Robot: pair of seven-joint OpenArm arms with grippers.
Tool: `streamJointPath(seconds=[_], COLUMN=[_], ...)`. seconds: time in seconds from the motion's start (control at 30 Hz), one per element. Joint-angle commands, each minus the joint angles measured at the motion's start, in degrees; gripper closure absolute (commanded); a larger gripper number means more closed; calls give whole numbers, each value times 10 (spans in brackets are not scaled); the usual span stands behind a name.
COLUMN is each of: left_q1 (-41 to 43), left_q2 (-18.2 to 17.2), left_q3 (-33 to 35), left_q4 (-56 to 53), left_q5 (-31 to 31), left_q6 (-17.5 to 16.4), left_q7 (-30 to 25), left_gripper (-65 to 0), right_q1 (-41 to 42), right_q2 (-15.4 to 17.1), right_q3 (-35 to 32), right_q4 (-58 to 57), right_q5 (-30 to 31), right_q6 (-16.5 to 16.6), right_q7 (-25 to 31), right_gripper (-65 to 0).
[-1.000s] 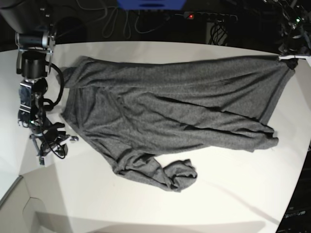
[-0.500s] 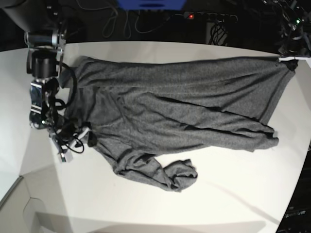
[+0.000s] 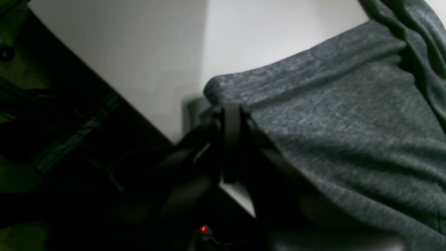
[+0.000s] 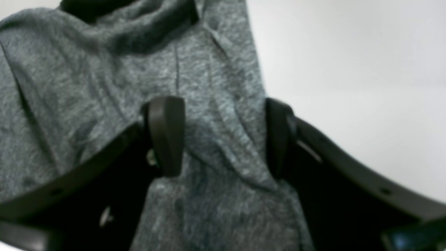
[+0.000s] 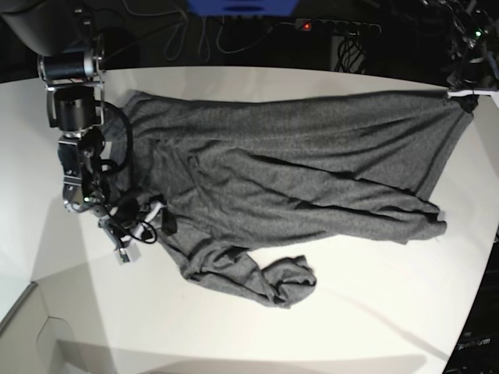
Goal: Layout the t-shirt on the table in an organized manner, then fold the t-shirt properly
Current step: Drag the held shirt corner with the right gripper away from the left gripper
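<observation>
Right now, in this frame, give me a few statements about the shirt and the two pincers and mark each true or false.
1. The right pincer is open, with a fold of the t-shirt between its fingers. True.
2. The left pincer is open and clear of the cloth. False: it is shut on the t-shirt's corner at the table edge.
3. The t-shirt is already folded into a neat rectangle. False: it lies spread and wrinkled, with one sleeve bunched at the front.
4. The t-shirt is plain dark grey, with no print showing. True.
5. A second garment lies beside it. False: only one is visible.
</observation>
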Motion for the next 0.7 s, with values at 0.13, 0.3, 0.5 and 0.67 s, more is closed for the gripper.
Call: streamJointPath(seconds=[0.13,0.3,0.5,0.67], left_q1=[2,2,1,1], left_q2=[-7,0,5,5], left_q3=[-4,-5,-5,-5], left_q4=[8,8,8,8], left_q5=[-7,-7,-7,-7], left_q6=[-1,-1,-1,-1], left_q7=[-14,-14,-15,-15], left_gripper=[0,0,0,0], right_q1=[3,10,28,49], right_q2=[4,15,20,31], right_q3=[-1,-1,1,2], right_q4=[-1,-6,-7,-7], right_q5=[-14,-15,-15,-15], right_q6=[3,-29,-59,-120], right_q7=[-33,19,58,77], right_gripper=[-190,0,0,0])
